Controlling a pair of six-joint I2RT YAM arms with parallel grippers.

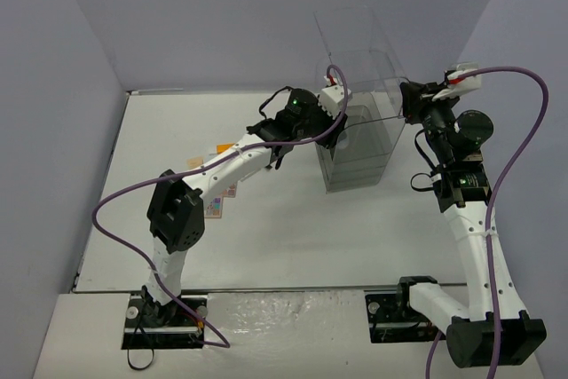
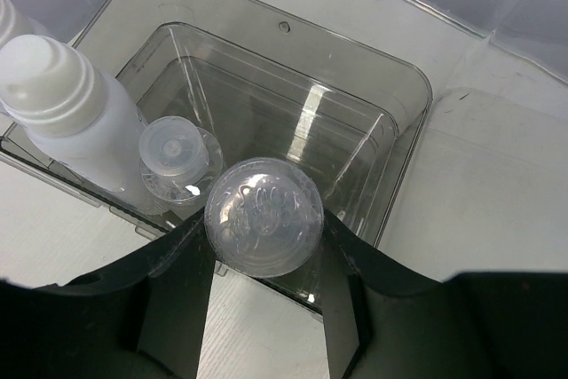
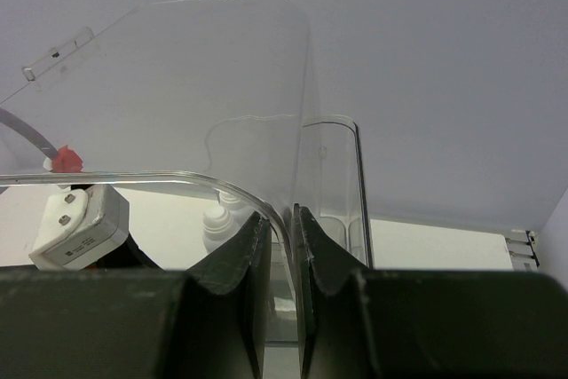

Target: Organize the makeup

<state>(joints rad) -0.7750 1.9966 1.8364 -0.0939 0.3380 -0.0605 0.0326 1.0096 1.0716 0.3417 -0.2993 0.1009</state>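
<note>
The left gripper point(image 2: 264, 241) pinches a clear-capped bottle point(image 2: 264, 210) at the open top of the case point(image 2: 395, 68), slightly right of centre. It probably hangs just above the rim, beside a white bottle point(image 2: 67, 104) and a small bottle point(image 2: 173, 153) inside. The right gripper point(image 3: 282, 246) pinches the edge of the case's open lid.

No text, number or brand can be read anywhere. The clear-capped bottle point(image 2: 264, 217) has faint raised marks moulded into its lid (too blurred to tell whether they are letters). The eyeshadow palette point(image 1: 215, 205), lying toward the desk's left edge, shows only small coloured squares, with any print on it too small to make out.
</note>
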